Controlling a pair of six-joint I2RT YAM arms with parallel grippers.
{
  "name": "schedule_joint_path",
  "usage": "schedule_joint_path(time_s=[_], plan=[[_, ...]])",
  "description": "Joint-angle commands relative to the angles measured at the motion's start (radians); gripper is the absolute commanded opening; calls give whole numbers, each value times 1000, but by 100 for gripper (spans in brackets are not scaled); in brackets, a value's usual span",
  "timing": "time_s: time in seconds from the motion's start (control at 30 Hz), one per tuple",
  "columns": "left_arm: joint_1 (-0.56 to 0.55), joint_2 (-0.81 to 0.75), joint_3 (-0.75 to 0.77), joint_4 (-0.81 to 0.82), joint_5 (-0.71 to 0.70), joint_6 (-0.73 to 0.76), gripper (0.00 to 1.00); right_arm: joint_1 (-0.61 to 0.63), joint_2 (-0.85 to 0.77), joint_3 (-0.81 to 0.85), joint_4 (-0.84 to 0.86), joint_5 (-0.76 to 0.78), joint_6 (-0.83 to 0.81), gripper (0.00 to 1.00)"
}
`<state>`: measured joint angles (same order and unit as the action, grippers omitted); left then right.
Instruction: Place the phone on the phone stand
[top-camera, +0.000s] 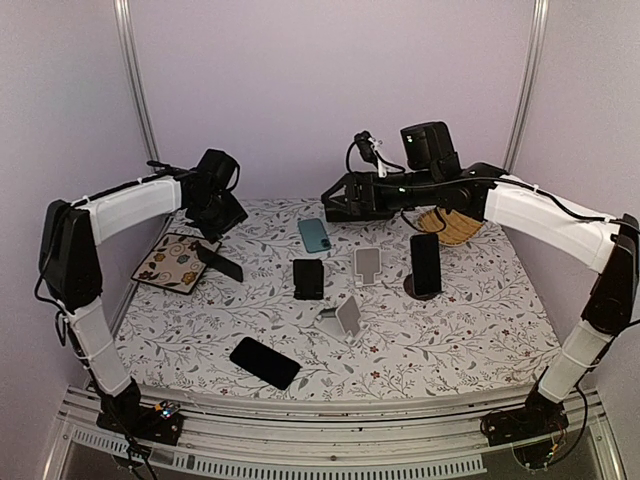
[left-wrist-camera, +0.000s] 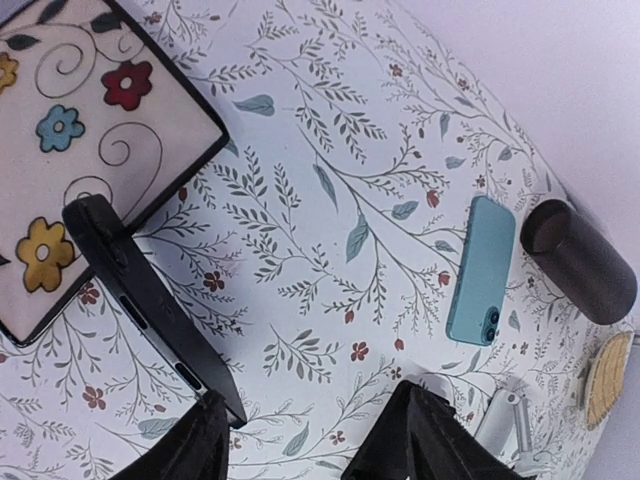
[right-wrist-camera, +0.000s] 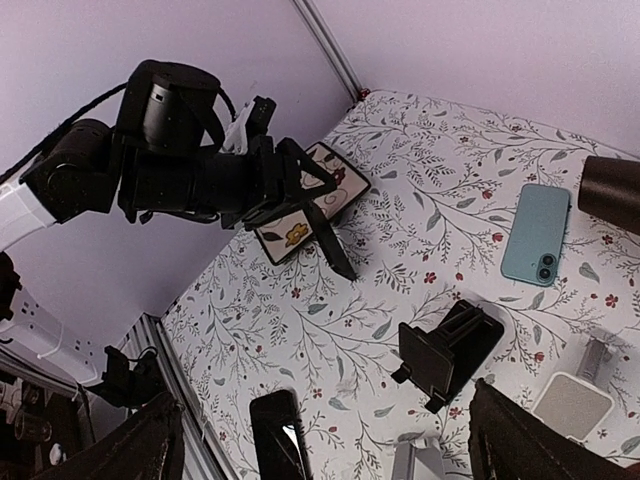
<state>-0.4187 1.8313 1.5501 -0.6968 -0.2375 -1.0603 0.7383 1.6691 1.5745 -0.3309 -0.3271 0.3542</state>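
Observation:
A black phone (top-camera: 220, 262) leans tilted with one end on a floral tile (top-camera: 172, 262); it also shows in the left wrist view (left-wrist-camera: 150, 300). My left gripper (top-camera: 222, 226) hovers just above it, open and empty (left-wrist-camera: 315, 450), its left finger next to the phone's lower end. A second black phone (top-camera: 264, 362) lies flat at the front, also in the right wrist view (right-wrist-camera: 280, 440). A teal phone (top-camera: 313, 234) lies at the back. Empty stands: black (top-camera: 308, 278), white (top-camera: 367, 265), grey (top-camera: 343, 318). My right gripper (top-camera: 335, 205) is open wide, high above the table (right-wrist-camera: 325, 425).
Another black phone (top-camera: 425, 263) stands upright on a round stand at the right. A woven coaster (top-camera: 447, 226) lies at the back right. A dark cylinder (left-wrist-camera: 578, 260) lies beside the teal phone (left-wrist-camera: 481, 270). Walls close in at the back and sides.

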Motion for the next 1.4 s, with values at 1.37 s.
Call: schedule_joint_path(time_s=[1.37], plan=[[132,315,-7,-227,-10,-447,97,-1,-40,-148,34,-55,-53,99]])
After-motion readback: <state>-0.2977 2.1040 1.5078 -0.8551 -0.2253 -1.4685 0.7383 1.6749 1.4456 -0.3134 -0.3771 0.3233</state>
